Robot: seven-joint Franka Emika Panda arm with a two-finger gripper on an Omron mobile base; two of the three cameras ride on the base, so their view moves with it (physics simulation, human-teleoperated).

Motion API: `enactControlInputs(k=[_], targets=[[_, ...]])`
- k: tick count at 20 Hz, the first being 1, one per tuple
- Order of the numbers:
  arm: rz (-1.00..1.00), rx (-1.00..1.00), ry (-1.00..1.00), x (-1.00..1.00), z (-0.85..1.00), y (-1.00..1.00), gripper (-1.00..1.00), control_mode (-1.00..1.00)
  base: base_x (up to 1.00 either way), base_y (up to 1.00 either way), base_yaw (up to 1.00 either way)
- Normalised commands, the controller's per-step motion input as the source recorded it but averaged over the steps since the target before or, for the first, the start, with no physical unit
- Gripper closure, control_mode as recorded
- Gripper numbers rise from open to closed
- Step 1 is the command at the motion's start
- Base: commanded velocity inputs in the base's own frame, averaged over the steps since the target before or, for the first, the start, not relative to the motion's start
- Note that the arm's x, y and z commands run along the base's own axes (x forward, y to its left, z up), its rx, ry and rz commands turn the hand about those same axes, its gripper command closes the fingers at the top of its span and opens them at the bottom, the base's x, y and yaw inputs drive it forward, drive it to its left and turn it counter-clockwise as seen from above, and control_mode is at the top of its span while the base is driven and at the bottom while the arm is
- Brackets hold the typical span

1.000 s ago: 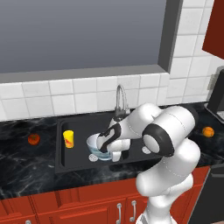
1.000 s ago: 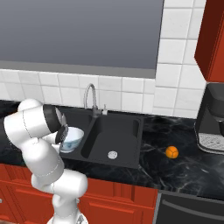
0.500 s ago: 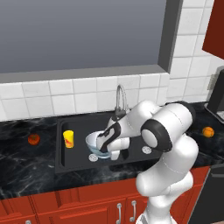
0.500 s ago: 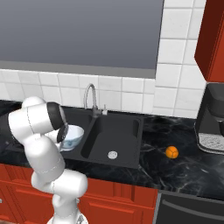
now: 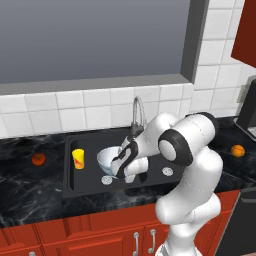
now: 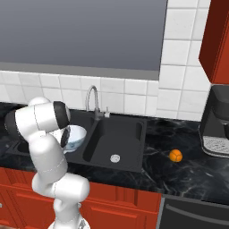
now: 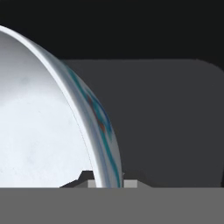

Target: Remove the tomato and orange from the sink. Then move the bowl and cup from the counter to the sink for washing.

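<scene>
Hand view: we find the fingers (image 7: 106,183) clamped on the rim of the bowl (image 7: 43,131), one inside and one outside. Left base view places the bowl (image 5: 108,158) in the sink (image 5: 90,186)'s left basin beside the cup (image 5: 78,159); the tomato (image 5: 38,159) and orange (image 5: 238,150) lie on the tabletop (image 5: 30,185) at opposite ends.

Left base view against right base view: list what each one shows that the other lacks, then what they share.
Left base view alone: the yellow cup standing in the sink's left basin, and the tomato on the counter left of the sink.

Right base view alone: the right basin unobstructed, with its drain in plain sight.

Both: the black sink, the faucet, the bowl over the left basin at the gripper, and the orange on the right counter.
</scene>
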Motion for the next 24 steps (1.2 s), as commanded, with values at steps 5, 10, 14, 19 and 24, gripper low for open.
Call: enactControlInputs(k=[5, 10, 14, 19, 24], targets=[[0.0, 0.0, -0.02, 0.16, -0.07, 0.0, 1.0, -1.0, 0.0, 0.0, 0.0], [0.0, 0.0, -0.01, 0.17, -0.06, 0.03, 1.0, -1.0, 0.0, 0.0, 0.0], [0.0, 0.0, 0.0, 0.18, -0.05, 0.05, 1.0, -1.0, 0.0, 0.0, 0.0], [0.0, 0.0, 0.0, 0.15, -0.07, 0.06, 1.0, -1.0, 0.0, 0.0, 0.0], [0.0, 0.0, 0.0, 0.11, -0.11, 0.08, 1.0, -1.0, 0.0, 0.0, 0.0]])
